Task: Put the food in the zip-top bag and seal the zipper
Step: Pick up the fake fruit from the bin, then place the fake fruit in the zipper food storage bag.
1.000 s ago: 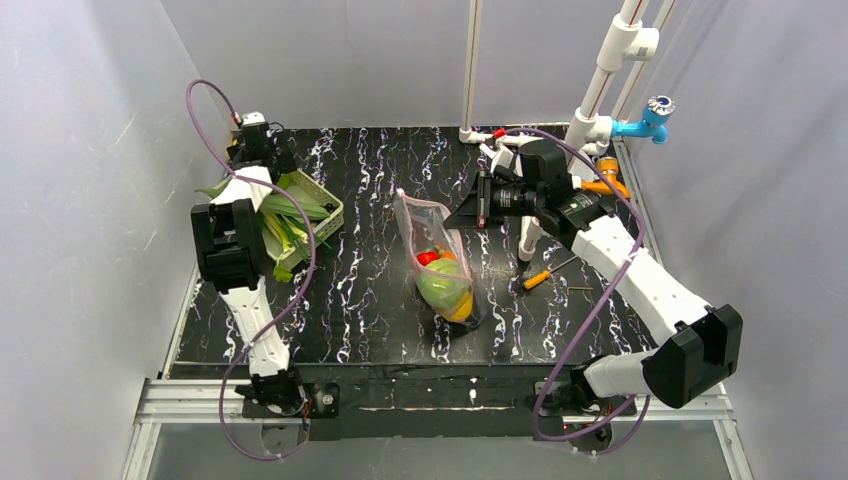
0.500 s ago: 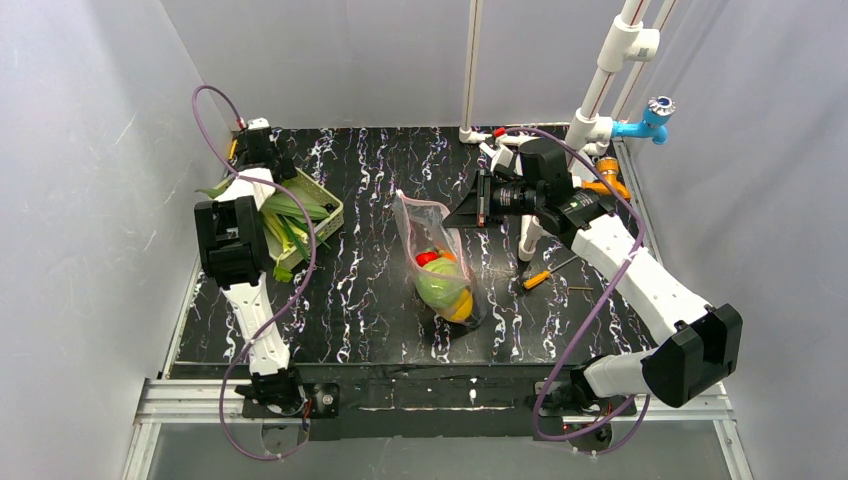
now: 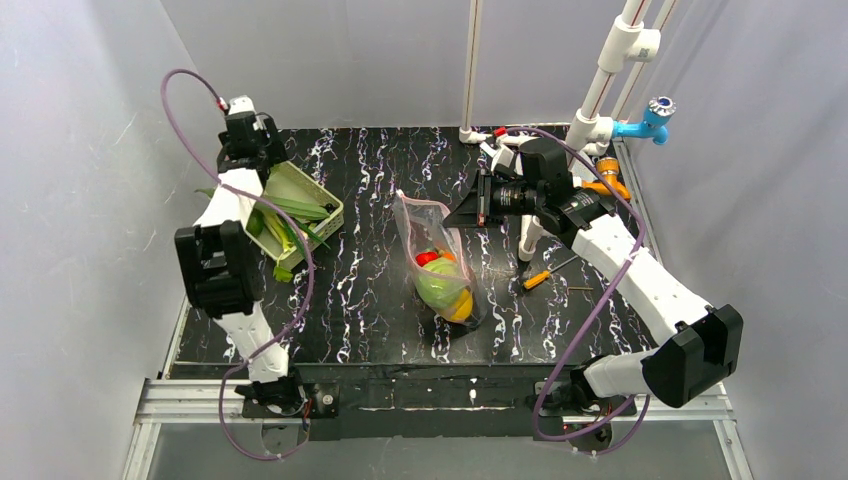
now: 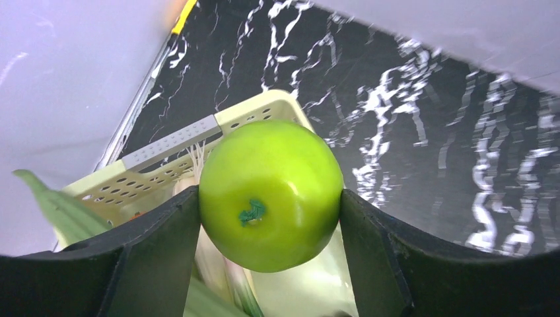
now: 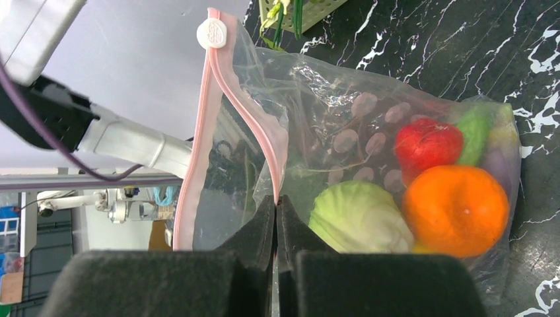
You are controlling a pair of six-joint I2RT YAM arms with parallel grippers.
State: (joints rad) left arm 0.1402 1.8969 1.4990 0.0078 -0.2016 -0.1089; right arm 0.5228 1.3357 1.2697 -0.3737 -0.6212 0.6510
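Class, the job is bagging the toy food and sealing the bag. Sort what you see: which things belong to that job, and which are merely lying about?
Belongs to the job: zip-top bag; its pink zipper; green apple in the left end effector; orange and red fruit, already bagged.
Lying about: screwdriver; white pipe frame; blue fitting; pale green basket.

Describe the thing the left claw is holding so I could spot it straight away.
Start at the black marbled table and find the pale green basket on its far left side. Over it, the left claw grips a round, shiny green apple with a small dark stem mark. The basket's other greens are mostly long, flat leaves, so the ball shape gives it away.
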